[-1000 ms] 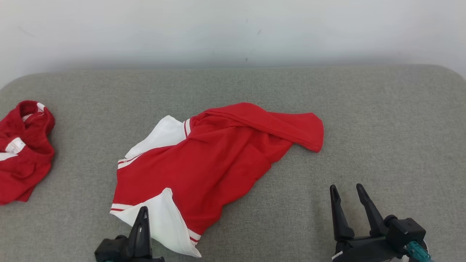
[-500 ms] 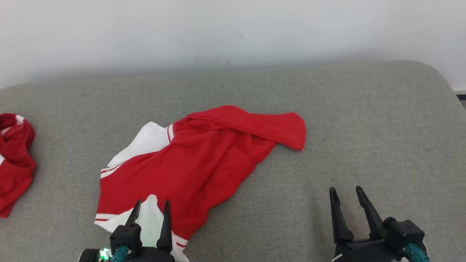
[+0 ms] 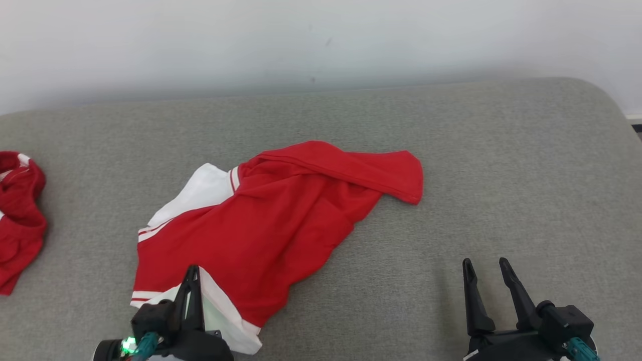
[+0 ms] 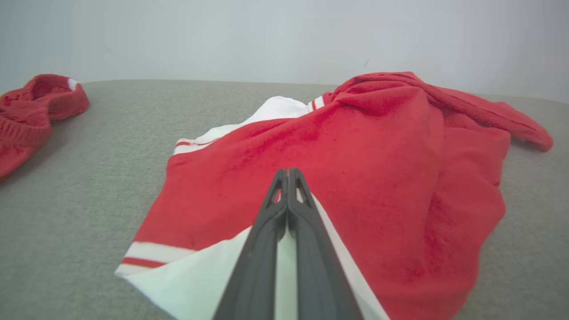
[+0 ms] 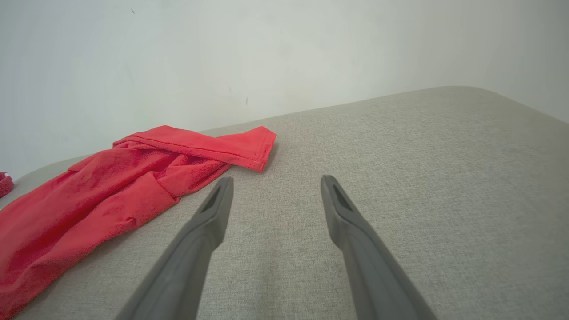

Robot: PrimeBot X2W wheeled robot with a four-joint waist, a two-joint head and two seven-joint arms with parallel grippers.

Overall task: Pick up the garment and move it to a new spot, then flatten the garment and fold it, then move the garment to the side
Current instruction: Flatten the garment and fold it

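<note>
The garment (image 3: 281, 220) is a red top with white, red-striped panels, lying crumpled in the middle of the grey padded surface (image 3: 501, 175). My left gripper (image 3: 193, 273) is shut, its tips resting on the near corner where the white panel meets the red. In the left wrist view the garment (image 4: 378, 178) spreads ahead of the left gripper (image 4: 288, 171); whether cloth is pinched I cannot tell. My right gripper (image 3: 486, 263) stands open over bare surface, right of the garment. In the right wrist view the right gripper (image 5: 275, 180) has the garment (image 5: 111, 195) to its left.
A second red and white piece of clothing (image 3: 17, 210) lies bunched at the far left, also in the left wrist view (image 4: 31, 111). A pale wall (image 3: 301, 40) runs behind the surface. The surface's rounded corner (image 3: 617, 115) falls away at the right.
My left gripper opened over the white corner half a second ago and has shut there again. The head camera has shifted a little. My right gripper stays open.
</note>
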